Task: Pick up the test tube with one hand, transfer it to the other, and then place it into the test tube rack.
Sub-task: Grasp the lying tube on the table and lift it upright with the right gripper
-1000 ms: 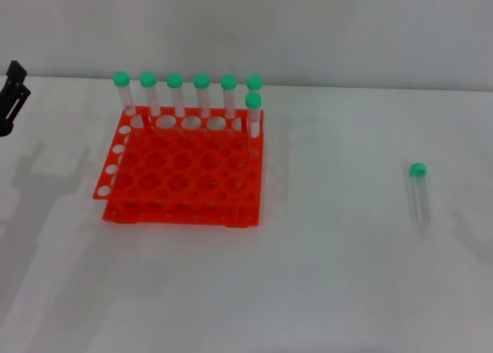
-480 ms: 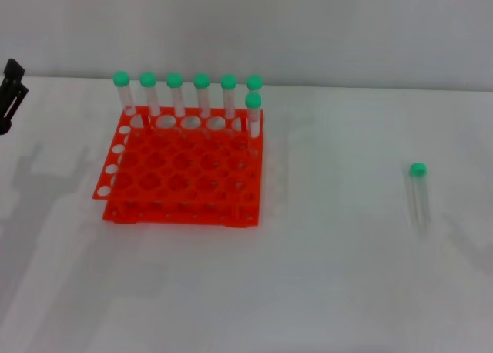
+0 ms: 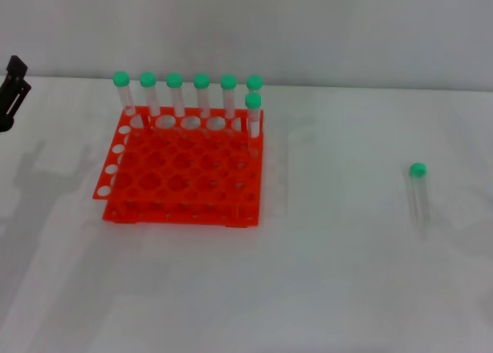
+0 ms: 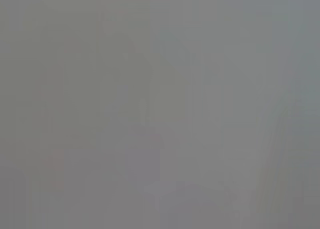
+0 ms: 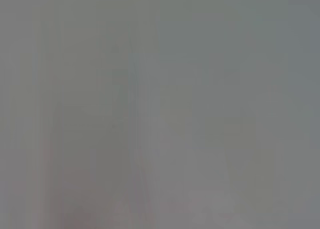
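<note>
The test tube point(image 3: 418, 193), clear with a green cap, lies alone on the white table at the right, with nothing near it. The orange-red test tube rack point(image 3: 183, 168) stands left of centre, and several green-capped tubes point(image 3: 202, 95) stand upright along its far side. Only a black part of my left gripper point(image 3: 11, 91) shows at the far left edge, well clear of the rack. My right gripper is out of view. Both wrist views show only plain grey.
The white table point(image 3: 331, 276) stretches wide between the rack and the lying tube. A pale wall point(image 3: 308, 29) runs along the table's far edge. Faint arm shadows fall on the table at the left.
The left gripper has stayed in place at the left edge. A faint shadow at the far right of the table has gone. Tube and rack have not moved.
</note>
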### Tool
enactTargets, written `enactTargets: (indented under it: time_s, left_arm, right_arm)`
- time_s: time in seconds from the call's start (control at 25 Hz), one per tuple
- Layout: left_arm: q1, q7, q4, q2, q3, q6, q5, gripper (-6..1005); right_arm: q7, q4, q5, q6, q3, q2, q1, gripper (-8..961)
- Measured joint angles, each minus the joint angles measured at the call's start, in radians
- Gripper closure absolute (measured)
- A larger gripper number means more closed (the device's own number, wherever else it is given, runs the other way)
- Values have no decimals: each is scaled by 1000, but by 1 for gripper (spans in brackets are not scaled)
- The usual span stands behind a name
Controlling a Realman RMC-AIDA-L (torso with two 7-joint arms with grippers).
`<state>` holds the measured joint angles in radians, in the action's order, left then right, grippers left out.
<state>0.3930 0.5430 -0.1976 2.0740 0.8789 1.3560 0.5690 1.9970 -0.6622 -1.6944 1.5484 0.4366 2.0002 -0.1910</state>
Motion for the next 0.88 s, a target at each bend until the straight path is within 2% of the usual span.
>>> enactTargets:
  time_s: [0.4,0.88]
  left_arm:
    - [-20,18,5,2,-3,-1,0,105]
    - [-17,25,-1,2,-4,-3,0,105]
  right_arm:
    - [-70,-55,12,-8,16,2,-26,141]
    - [-79,-57,13,3,36,2,-20,150]
